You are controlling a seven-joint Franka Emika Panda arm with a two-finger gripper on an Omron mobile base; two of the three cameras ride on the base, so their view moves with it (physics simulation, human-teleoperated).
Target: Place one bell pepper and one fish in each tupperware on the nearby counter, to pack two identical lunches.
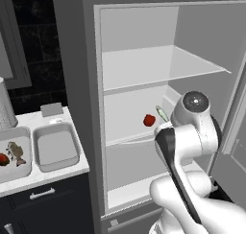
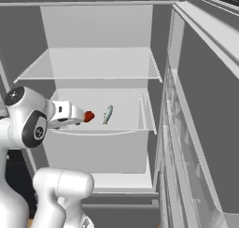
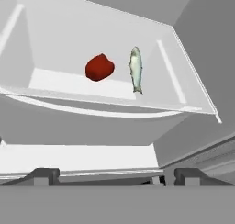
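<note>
1. Red and glossy, 1 bell pepper (image 3: 99, 67) lies on the middle shelf (image 3: 69, 83) of the open fridge (image 1: 139, 31); you see it in the left base view (image 1: 149, 120) and, partly behind the arm's hand, in the right base view (image 2: 89, 116).
2. Just beside that pepper, on the same shelf and not touching it, lies 1 slender silver-grey fish (image 3: 136, 70), also visible from the right base camera (image 2: 108, 114) and as a pale sliver next to the arm in the left base view (image 1: 162, 114).
3. Your claw (image 3: 110, 175) points at the middle shelf from in front of it; its 2 dark fingertips (image 3: 43, 174) stand wide apart with nothing between them, well short of pepper and fish.
4. On the white marbled surface (image 1: 57, 173) left of the fridge sit 2 light-grey tupperwares side by side.
5. The near tupperware (image 1: 55, 146), closest to the fridge, holds nothing.
6. The far tupperware (image 1: 19, 168) holds a second red pepper (image 1: 4, 159) and a second fish (image 1: 17, 153), lying close together.
7. Below the surface you see black cabinets (image 1: 43, 204) with a silver handle (image 1: 42, 194).
</note>
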